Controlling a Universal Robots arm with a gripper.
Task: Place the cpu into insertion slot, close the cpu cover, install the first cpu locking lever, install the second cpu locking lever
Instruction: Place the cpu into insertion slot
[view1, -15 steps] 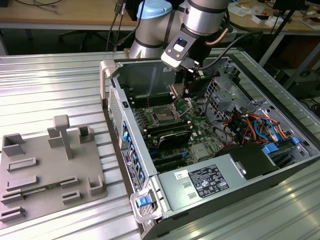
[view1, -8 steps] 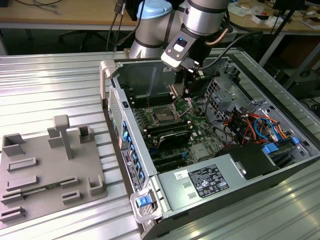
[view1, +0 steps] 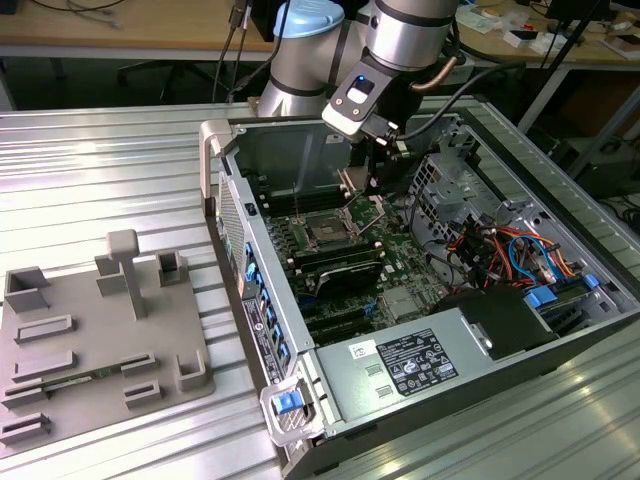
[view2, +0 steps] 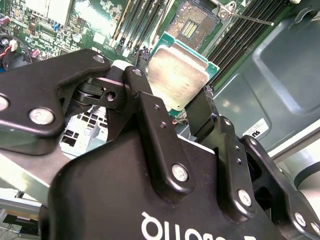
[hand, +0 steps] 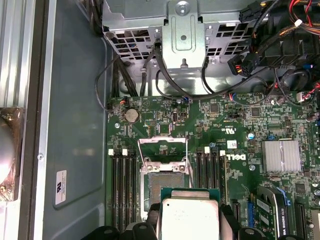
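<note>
A workshop setting was recorded, with a ribbed metal desk (view1: 120, 170) carrying an open computer case (view1: 300, 400) and, at the exterior view's left, a grey fixture tray (view1: 100, 340). The robot arm (view1: 400, 40) was seen reaching down into the case.

The end effector (view2: 175, 102) was found clamped on the cpu (view2: 177, 75), one finger on each of two opposite edges, with the silvery top left uncovered. In the first wrist view the cpu (hand: 190, 217) was held above the green circuit board (hand: 240, 130), just beside the insertion slot (hand: 167, 182) and not seated in it. The cpu cover (hand: 162, 150) was noted raised on its hinge, so the slot lay open.

Handling assessment: the cpu was judged light, stiff and flat. Its metal top is probably smooth and slippery, so a grip on the edges was considered the proper hold. The underside and the slot's contact field were judged fragile, and a tilted or forced descent could damage them. The part should be lowered level and square to the rim.

Markings: a white printed label (view1: 415, 362) was noted on the grey power supply box (view1: 440, 340), and a white sticker (hand: 61, 187) on the case wall. White lettering was also seen on the circuit board and on the end effector body. None of this print was transcribed. No marking could be made out on the cpu top.
</note>
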